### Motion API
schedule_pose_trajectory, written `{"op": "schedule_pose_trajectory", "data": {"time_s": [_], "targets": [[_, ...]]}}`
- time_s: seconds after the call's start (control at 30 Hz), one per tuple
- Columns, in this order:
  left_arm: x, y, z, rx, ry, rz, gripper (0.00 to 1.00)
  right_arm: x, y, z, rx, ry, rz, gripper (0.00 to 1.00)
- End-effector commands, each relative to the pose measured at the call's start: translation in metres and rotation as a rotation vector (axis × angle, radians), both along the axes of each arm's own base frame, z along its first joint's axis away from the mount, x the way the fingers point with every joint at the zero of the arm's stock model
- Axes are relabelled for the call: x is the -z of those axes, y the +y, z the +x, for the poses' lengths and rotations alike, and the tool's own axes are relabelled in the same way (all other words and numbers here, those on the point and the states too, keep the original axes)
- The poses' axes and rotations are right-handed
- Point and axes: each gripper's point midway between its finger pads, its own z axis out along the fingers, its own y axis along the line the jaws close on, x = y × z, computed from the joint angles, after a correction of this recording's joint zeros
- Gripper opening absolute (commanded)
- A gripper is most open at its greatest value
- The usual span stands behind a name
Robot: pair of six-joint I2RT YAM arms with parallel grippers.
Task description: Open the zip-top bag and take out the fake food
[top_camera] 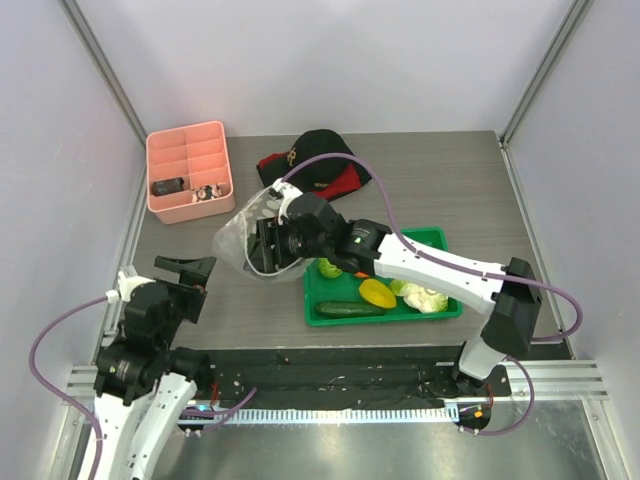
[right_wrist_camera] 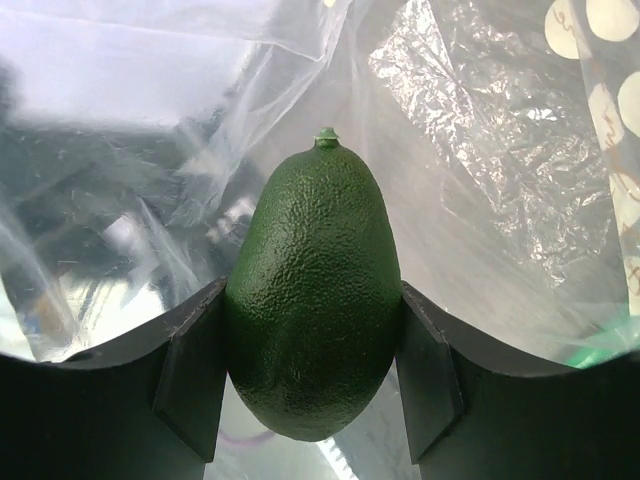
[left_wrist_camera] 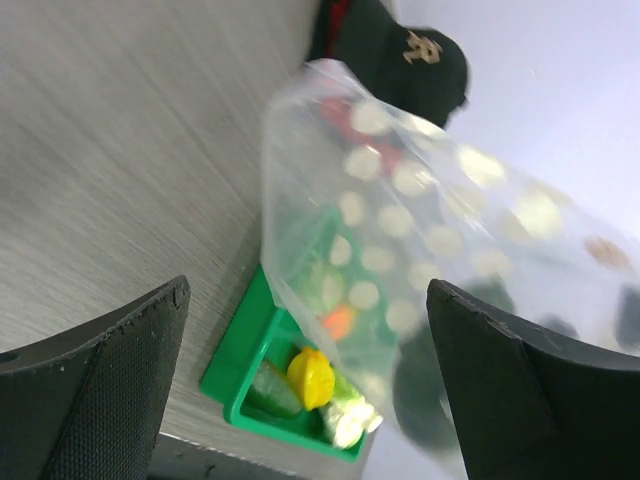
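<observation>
We begin with the bench [top_camera: 450, 180]. It carries a green tray [top_camera: 432, 238] right of centre, with a pink divided box [top_camera: 188, 170] and a black cap [top_camera: 320, 165] toward the far side. The zip-top bag [top_camera: 235, 235] is just left of the tray. In the left wrist view it looks raised off the bench, draped around the end of the right arm rather than lying flat.

Our right gripper [top_camera: 266, 246] reaches inside the bag and is clamped on the avocado [right_wrist_camera: 315, 290] across its widest part, stem end pointing away from the wrist. Our left gripper [top_camera: 188, 268] hovers close beside the bag near the left side, its jaws spread and holding nothing.

Most of the fake food lies in the tray: a cucumber [top_camera: 350, 310], a yellow piece [top_camera: 376, 293] and a pale cabbage [top_camera: 425, 298]. A green piece and something orange sit partly under the arm.

The main risk, as we judge it, is that nothing pins the bag. If we draw the avocado out, the loose film may ride along on the fingers, so the food never clears the opening. A fold of film could also snag on a finger.

The avocado is hard and tapered, so a tug from clinging plastic could squirt it out of the pads and drop it back inside or onto the bench. We would want the left gripper on the bag's edge first.
</observation>
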Motion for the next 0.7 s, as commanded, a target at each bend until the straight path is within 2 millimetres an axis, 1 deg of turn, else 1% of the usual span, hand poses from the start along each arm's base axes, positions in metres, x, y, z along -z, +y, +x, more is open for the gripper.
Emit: {"op": "schedule_pose_trajectory", "data": {"time_s": [0.0,0.07,0.13,0.17,0.2,0.23,0.27,0.3,0.33,0.37,0.4,0.43,0.47,0.5,0.57,0.67], "targets": [[-0.003,0.015,0.016,-0.185,0.067,-0.105,1.00,-0.052,-0.004,-0.018,-0.140,-0.094,0.158,0.01],[-0.009,0.012,0.025,-0.189,0.048,-0.124,1.00,-0.057,-0.007,-0.019,-0.144,-0.107,0.176,0.01],[-0.013,0.008,0.034,-0.170,0.020,-0.122,1.00,-0.056,-0.011,-0.019,-0.154,-0.101,0.181,0.01],[-0.015,0.006,0.042,-0.163,-0.020,-0.126,1.00,-0.059,-0.013,-0.019,-0.155,-0.102,0.189,0.01],[-0.019,0.004,0.043,-0.150,-0.061,-0.140,1.00,-0.058,-0.016,-0.016,-0.148,-0.101,0.188,0.01],[-0.020,0.003,0.044,-0.144,-0.090,-0.148,1.00,-0.060,-0.018,-0.017,-0.154,-0.098,0.193,0.01],[-0.013,0.003,0.045,-0.140,-0.100,-0.140,1.00,-0.059,-0.020,-0.017,-0.155,-0.095,0.193,0.01],[-0.027,0.001,0.049,-0.129,-0.180,-0.153,1.00,-0.061,-0.021,-0.019,-0.162,-0.091,0.199,0.01],[-0.037,0.003,0.045,-0.124,-0.250,-0.169,1.00,-0.061,-0.024,-0.019,-0.171,-0.083,0.204,0.01],[-0.028,0.002,0.049,-0.120,-0.268,-0.171,1.00,-0.060,-0.025,-0.021,-0.176,-0.077,0.207,0.01],[-0.040,0.001,0.050,-0.113,-0.342,-0.199,1.00,-0.062,-0.026,-0.021,-0.179,-0.075,0.215,0.01],[-0.044,0.001,0.047,-0.110,-0.382,-0.223,1.00,-0.061,-0.027,-0.021,-0.179,-0.073,0.216,0.01],[-0.032,-0.003,0.050,-0.098,-0.372,-0.236,1.00,-0.064,-0.027,-0.024,-0.194,-0.070,0.226,0.01],[-0.037,-0.004,0.051,-0.091,-0.404,-0.245,1.00,-0.063,-0.029,-0.025,-0.199,-0.066,0.230,0.01],[-0.030,-0.009,0.054,-0.062,-0.397,-0.225,1.00,-0.064,-0.029,-0.029,-0.216,-0.059,0.239,0.01],[-0.035,-0.017,0.060,-0.022,-0.421,-0.198,1.00,-0.068,-0.032,-0.033,-0.240,-0.050,0.259,0.01]]}}
